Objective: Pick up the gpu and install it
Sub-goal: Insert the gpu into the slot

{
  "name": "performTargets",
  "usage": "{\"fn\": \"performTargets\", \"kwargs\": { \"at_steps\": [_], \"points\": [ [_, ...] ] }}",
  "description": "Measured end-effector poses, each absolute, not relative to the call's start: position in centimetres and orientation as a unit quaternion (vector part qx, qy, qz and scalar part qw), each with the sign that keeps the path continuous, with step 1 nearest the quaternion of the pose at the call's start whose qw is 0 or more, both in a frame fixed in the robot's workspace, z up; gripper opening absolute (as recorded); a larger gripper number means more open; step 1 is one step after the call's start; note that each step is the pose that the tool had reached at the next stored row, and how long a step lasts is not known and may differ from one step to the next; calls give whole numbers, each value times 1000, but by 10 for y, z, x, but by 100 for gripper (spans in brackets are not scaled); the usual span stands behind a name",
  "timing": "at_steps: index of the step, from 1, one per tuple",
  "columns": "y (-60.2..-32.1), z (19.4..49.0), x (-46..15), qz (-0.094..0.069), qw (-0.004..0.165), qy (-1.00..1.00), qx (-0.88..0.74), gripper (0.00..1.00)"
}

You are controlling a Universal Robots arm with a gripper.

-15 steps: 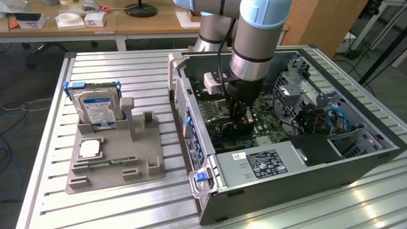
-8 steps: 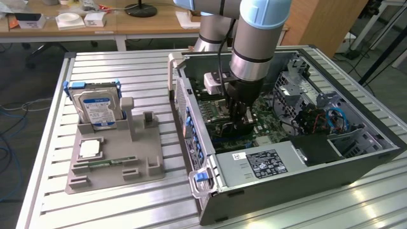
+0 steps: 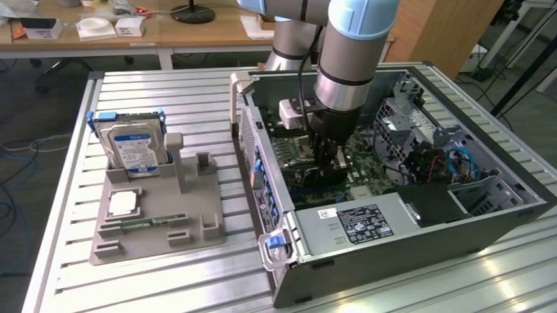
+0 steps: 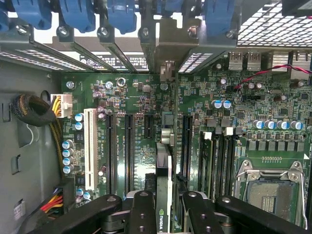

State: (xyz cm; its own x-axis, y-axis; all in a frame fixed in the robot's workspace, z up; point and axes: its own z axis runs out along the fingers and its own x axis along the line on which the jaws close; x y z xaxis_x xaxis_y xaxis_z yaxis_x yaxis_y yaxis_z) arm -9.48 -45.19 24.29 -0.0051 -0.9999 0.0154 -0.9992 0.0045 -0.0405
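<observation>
The open computer case (image 3: 383,222) lies on its side on the slatted table. My arm reaches down into it, and the gripper (image 3: 327,171) hangs low over the green motherboard (image 4: 136,97). The gpu (image 4: 164,163) shows edge-on in the wrist view as a thin card. One black finger (image 4: 143,207) presses on each side of it, so the gripper (image 4: 164,197) is shut on it. The card stands upright over the board between two long black slots (image 4: 129,151), and its metal bracket end reaches toward the case's rear slot openings (image 4: 167,68). Whether the card's edge is in a slot is hidden.
A grey holder tray (image 3: 156,228) on the exterior view's left carries a silver hard drive (image 3: 130,147), a processor chip (image 3: 122,203) and a green memory stick (image 3: 139,223). Inside the case are the processor socket (image 4: 273,190), a cable bundle (image 4: 34,109) and blue latches (image 4: 78,14).
</observation>
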Motion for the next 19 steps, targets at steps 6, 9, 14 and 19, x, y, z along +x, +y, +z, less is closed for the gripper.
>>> {"fn": "performTargets", "kwargs": {
  "at_steps": [6,9,14,19],
  "points": [
    [-452,242,-95,-20,10,709,-705,33],
    [-452,243,-95,-20,9,709,-705,45],
    [-452,243,-95,-20,9,709,-705,63],
    [-452,250,-95,-20,9,709,-705,63]
  ]
}}
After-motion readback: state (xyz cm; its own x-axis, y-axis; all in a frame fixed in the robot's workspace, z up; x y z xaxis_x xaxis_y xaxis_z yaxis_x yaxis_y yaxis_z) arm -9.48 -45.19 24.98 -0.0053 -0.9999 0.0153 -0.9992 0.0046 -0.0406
